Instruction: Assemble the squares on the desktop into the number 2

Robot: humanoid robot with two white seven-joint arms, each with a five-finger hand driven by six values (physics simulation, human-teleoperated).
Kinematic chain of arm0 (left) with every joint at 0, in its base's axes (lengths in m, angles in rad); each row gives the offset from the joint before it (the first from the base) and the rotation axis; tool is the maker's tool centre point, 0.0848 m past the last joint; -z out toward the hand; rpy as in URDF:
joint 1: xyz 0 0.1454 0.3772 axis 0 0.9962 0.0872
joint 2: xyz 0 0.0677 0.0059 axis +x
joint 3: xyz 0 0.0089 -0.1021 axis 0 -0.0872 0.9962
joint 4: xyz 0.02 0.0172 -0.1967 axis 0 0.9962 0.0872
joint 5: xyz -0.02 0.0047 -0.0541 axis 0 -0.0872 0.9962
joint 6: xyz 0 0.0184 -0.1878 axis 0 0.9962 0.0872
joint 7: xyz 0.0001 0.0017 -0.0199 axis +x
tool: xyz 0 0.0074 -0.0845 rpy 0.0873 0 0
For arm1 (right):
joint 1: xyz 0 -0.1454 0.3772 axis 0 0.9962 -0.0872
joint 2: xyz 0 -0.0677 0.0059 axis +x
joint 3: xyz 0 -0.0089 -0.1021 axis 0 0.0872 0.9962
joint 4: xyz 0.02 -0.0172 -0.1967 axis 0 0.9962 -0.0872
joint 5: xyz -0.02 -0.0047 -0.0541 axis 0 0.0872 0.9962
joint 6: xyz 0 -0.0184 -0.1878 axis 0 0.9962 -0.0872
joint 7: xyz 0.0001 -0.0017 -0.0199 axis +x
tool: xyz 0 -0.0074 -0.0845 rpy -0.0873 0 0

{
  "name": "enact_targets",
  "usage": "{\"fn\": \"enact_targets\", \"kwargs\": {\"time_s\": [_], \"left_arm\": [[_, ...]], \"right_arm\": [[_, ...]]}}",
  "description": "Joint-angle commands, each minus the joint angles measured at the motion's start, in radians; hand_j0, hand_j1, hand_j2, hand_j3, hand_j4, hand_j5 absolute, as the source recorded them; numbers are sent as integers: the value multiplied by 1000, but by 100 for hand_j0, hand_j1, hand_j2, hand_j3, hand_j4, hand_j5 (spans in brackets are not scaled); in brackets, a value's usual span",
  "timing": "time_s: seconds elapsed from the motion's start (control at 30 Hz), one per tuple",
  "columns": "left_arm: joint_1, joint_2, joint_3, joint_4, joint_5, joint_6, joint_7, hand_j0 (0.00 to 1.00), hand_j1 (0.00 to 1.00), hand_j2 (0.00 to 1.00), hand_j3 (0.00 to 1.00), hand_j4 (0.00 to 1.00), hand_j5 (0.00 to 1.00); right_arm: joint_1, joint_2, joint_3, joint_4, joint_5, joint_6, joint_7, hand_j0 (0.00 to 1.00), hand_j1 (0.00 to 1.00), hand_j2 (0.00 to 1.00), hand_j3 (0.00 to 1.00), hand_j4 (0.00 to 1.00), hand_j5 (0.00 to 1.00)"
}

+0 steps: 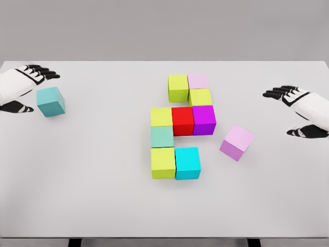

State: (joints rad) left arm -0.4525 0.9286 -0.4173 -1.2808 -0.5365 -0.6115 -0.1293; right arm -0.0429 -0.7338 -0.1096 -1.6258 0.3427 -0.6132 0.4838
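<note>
- Far left, the robot's left hand (20, 87) hovers above the white desk (92, 206), fingers spread, holding nothing.
- Just beside it sits a loose teal cube (50, 101), well apart from the rest.
- In the middle, the part-built figure (181, 126): two cubes on top, three across the middle, two along the bottom, with single cubes linking the rows.
- Right of it, a tilted pink cube (237, 142) lies near but not touching.
- Far right, the right hand (300, 108) hovers open and empty.
- The top and bottom rows look one cube short; the next move likely means grasping a loose cube and sliding it flush.
</note>
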Motion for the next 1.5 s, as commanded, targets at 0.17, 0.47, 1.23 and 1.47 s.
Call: {"fn": "enact_targets", "kwargs": {"time_s": [0.17, 0.47, 1.23, 1.47], "left_arm": [[-32, -11, -67, 18, -11, 1, 0, 100, 100, 100, 100, 100, 100], [-115, -45, -146, 132, -65, 1, 0, 100, 100, 100, 100, 100, 100], [-452, -71, -535, 400, -59, 1, 0, 100, 100, 100, 100, 100, 100], [-485, -79, -534, 399, -57, 1, 0, 100, 100, 100, 100, 100, 100]], "right_arm": [[-5, 47, -56, -68, -5, 2, 47, 100, 100, 100, 100, 100, 100], [-81, -99, 137, -101, -1, 2, 33, 100, 100, 100, 100, 100, 100], [-440, -256, 593, -60, 5, 2, 122, 99, 99, 99, 99, 99, 99], [-439, -249, 619, -62, 7, 2, 122, 99, 99, 99, 99, 99, 99]]}}
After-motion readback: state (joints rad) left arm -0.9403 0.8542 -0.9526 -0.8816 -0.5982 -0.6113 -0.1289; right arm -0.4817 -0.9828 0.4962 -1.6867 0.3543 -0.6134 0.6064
